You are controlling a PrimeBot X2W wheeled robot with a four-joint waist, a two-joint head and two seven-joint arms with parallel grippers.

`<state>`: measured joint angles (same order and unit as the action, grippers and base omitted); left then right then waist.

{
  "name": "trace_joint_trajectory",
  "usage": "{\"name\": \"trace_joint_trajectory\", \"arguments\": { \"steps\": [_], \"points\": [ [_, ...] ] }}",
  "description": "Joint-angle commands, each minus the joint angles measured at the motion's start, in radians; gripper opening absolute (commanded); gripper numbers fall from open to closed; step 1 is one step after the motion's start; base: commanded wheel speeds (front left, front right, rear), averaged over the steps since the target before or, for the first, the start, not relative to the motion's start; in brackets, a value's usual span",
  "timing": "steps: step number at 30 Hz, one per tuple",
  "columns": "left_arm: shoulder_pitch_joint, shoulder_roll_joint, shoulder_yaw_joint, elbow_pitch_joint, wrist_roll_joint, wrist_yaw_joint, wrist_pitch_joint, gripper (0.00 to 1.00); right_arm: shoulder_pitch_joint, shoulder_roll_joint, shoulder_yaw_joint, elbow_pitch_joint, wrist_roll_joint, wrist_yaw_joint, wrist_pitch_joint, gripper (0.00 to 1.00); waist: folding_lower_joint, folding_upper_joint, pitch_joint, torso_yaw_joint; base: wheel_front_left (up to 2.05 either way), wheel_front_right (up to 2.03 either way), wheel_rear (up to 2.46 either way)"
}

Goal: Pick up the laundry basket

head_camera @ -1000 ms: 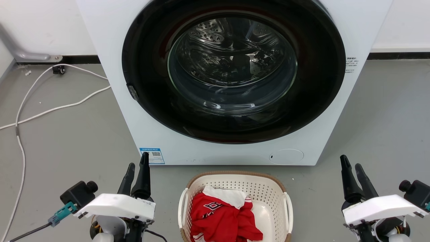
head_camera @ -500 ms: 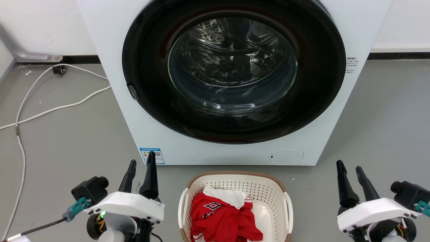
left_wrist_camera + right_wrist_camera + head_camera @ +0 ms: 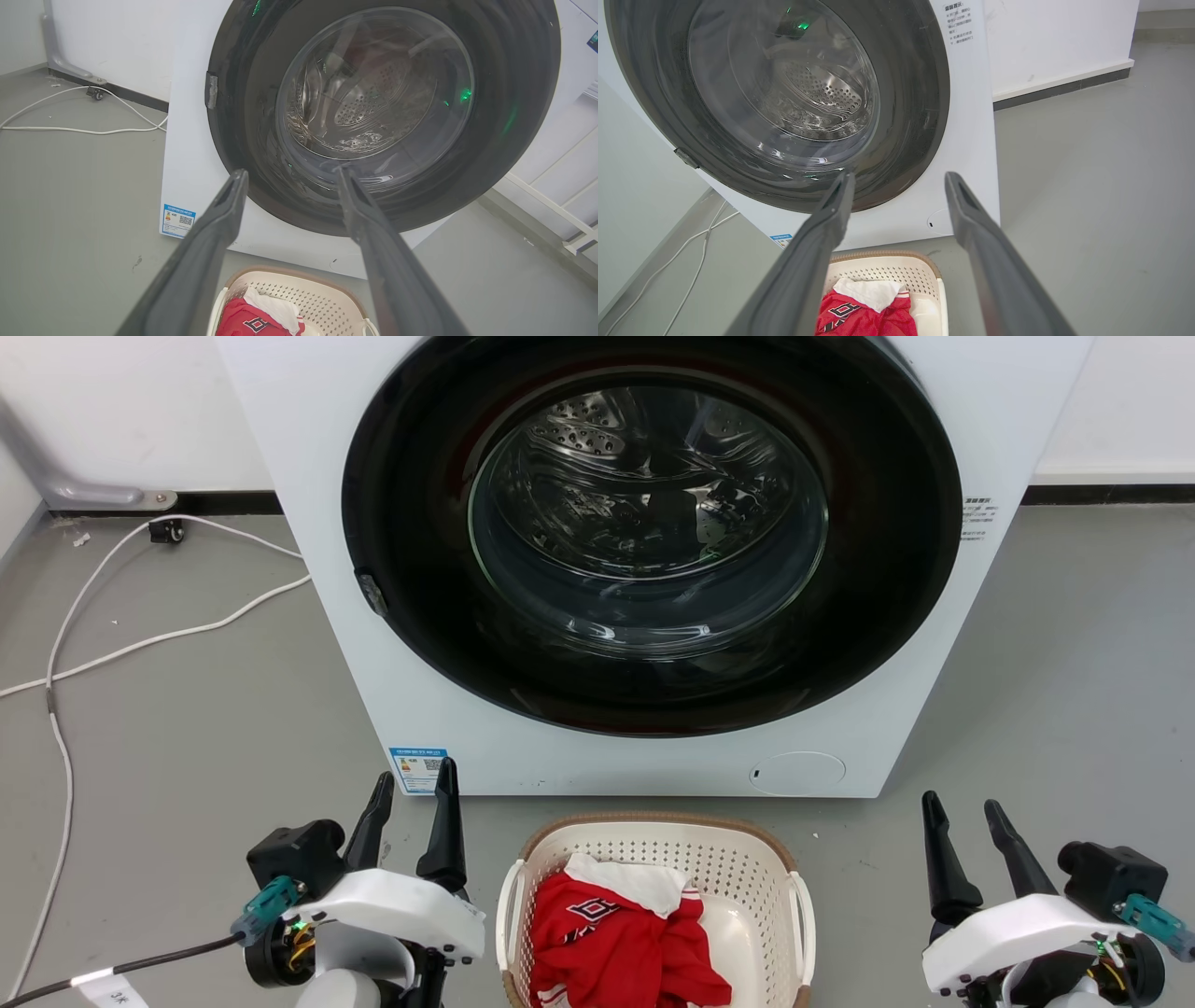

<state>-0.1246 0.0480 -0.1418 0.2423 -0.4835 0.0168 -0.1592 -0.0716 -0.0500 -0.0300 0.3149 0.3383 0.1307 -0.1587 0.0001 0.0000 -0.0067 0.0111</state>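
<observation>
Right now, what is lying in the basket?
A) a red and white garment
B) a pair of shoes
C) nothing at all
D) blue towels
A: a crumpled red and white garment lies inside the basket.

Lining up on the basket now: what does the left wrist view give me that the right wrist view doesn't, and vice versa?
Left wrist, not right wrist: the open left claw, the grey wall bracket, and the white railing beside the machine.
Right wrist, not left wrist: the open right claw and the round cover low on the machine's front.
Both: the washing machine, the laundry basket on the floor before it, the red garment inside, and the white cable.
</observation>
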Motion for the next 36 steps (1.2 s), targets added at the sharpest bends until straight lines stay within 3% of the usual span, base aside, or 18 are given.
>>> {"name": "trace_joint_trajectory", "arguments": {
  "steps": [1,36],
  "points": [
    [-0.022,0.003,-0.004,-0.004,0.026,0.004,-0.009,1.00,-0.006,-0.001,0.003,-0.005,-0.026,0.000,-0.010,1.00,-0.0001,0.0000,0.000,0.000,0.00,0.00,0.00],
    [-0.039,0.003,-0.023,0.053,0.326,0.038,-0.084,1.00,0.037,-0.001,0.012,-0.135,-0.339,0.000,0.050,1.00,-0.0001,0.0000,-0.002,0.005,0.00,0.00,0.00]
  ]
}}
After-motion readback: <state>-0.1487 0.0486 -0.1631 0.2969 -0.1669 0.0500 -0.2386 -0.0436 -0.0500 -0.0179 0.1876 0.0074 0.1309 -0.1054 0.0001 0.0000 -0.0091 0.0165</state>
